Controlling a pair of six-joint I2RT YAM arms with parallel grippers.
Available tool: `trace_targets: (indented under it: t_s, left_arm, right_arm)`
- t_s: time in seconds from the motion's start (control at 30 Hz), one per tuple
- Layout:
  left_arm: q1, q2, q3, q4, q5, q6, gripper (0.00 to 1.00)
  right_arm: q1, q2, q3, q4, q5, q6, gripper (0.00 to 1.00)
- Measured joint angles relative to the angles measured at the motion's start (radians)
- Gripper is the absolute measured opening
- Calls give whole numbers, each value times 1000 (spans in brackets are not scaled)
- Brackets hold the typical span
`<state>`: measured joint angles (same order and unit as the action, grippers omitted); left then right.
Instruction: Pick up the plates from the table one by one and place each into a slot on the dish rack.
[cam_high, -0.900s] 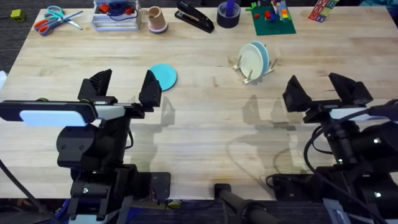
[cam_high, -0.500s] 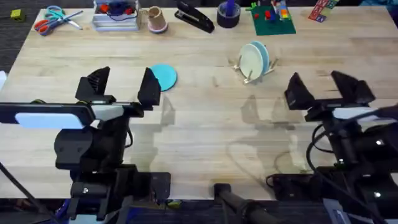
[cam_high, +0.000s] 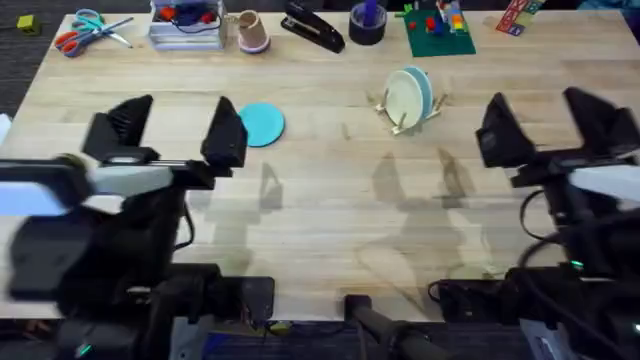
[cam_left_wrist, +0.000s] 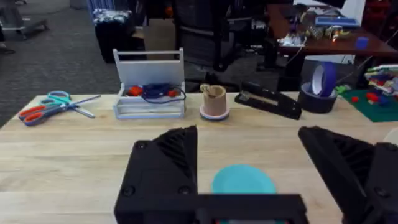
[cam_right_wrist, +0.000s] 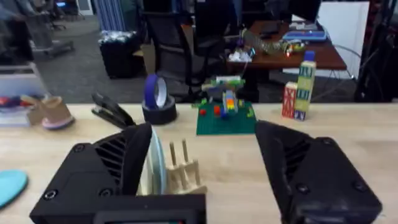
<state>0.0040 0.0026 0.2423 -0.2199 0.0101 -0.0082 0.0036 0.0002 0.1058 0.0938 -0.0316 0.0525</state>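
One blue plate (cam_high: 262, 124) lies flat on the table (cam_high: 330, 220), just ahead of the left end effector (cam_high: 172, 128); both it and the right end effector (cam_high: 548, 122) gape empty. Light, stiff and probably slick, it wants pinching at its rim. The rack (cam_high: 408, 100) already holds plates.

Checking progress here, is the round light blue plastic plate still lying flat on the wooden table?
Yes, the round light blue plastic plate lies flat on the wooden table.

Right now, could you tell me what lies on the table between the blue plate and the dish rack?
Nothing: in the overhead view, only bare wooden table separates the flat blue plate from the dish rack, which already holds plates upright.
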Motion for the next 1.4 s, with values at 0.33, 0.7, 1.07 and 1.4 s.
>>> trace_targets:
  t_s: [0.33,0.7,1.07,1.4]
  left_arm:
    - [-2,225,359,-321,-14,-5,993]
    - [-2,680,748,-646,-2,-8,993]
    - [-2,1056,999,-889,63,-8,993]
    - [-2,1114,1002,-893,90,-8,993]
  right_arm:
    - [0,171,318,-281,-15,0,995]
    - [0,629,755,-619,-18,0,995]
    - [0,978,1041,-893,-18,0,993]
    - [0,1018,1042,-910,-18,0,993]
